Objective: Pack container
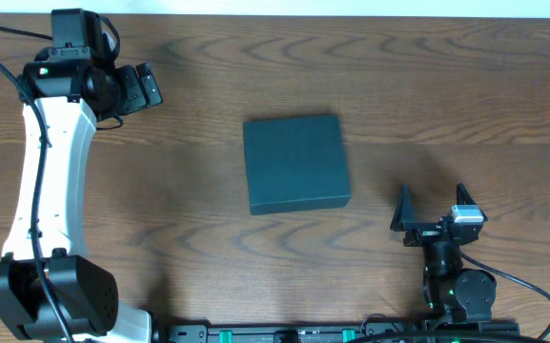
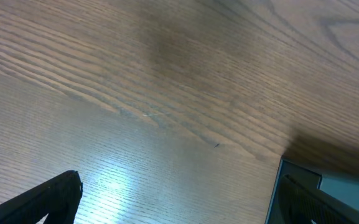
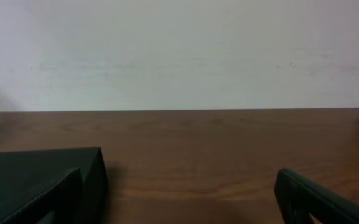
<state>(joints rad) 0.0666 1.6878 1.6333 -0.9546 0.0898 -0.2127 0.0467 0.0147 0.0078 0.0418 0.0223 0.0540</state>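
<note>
The left tool (image 1: 151, 84) sits at the far left of the surface (image 1: 446, 86), and its two fingers are spread wide with nothing between them. In the left wrist view the tool (image 2: 179, 208) shows only the two dark fingertips (image 2: 48, 199) in the bottom corners, with bare wood grain filling the gap. It hangs over the wood and touches nothing that can be seen. The white left arm (image 1: 50, 162) runs from its base at the near left edge up to this tool.

The right tool (image 1: 434, 202) is at the near right. Its fingers are also spread wide and empty, pointing away from the base. In the right wrist view this tool (image 3: 179, 205) looks low across the surface toward a pale wall (image 3: 179, 50).

The container (image 1: 296, 164) lies flat near the middle of the surface, between the two tools and apart from both. It is a dark teal box with its lid down, turned slightly off square to the surface edges. The right tool is nearer to it and the left tool is well away. In the left wrist view a corner of the container (image 2: 347, 183) shows at the lower right. In the right wrist view its edge (image 3: 36, 163) shows at the lower left, behind that tool's left finger.
</note>
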